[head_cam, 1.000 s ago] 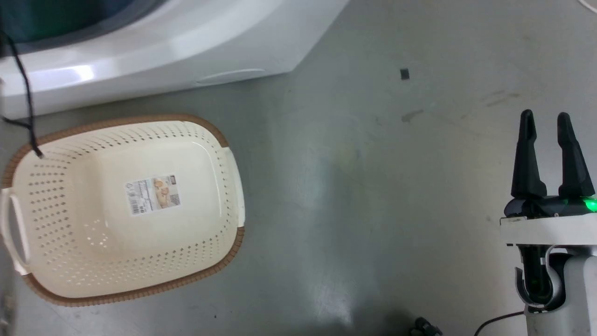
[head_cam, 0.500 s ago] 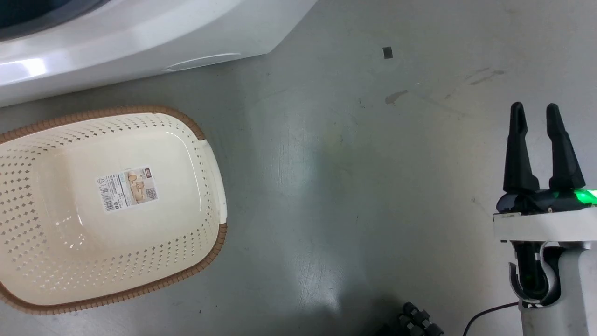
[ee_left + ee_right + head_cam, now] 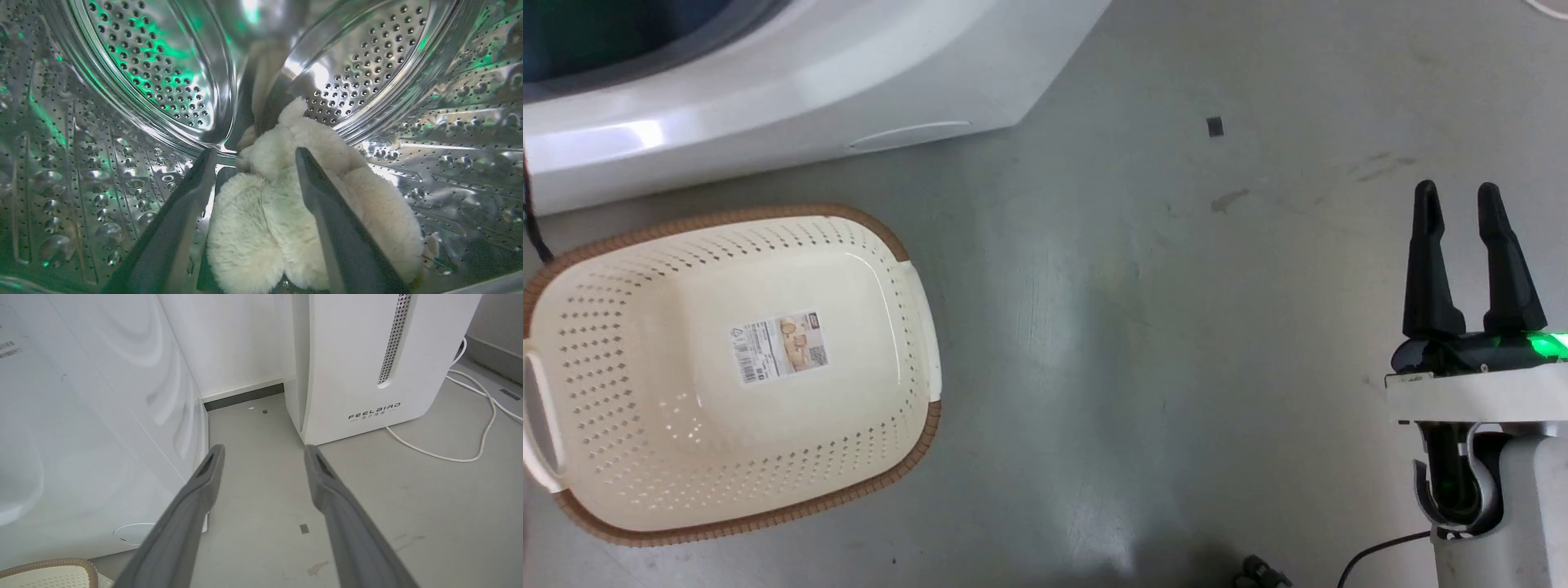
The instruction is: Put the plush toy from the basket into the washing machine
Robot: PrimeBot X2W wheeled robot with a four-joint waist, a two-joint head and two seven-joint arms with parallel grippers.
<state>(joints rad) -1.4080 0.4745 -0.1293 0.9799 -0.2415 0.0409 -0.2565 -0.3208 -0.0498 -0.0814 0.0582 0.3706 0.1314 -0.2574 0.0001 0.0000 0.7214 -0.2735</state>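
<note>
Two claws, both with fingers apart. Left claw (image 3: 255,154) – inside the washing machine's (image 3: 768,98) steel drum (image 3: 155,73). The plush toy (image 3: 261,212) lies on the drum floor between and just beyond its fingertips; the right finger crosses in front of it, contact unclear. Basket (image 3: 621,327) – on the grey floor (image 3: 1143,343), well left of the right claw (image 3: 1458,196), paper label (image 3: 783,347) showing on its bottom. The right claw hangs above bare floor, with a white FEELBIRD appliance (image 3: 367,355) ahead of its right finger.
</note>
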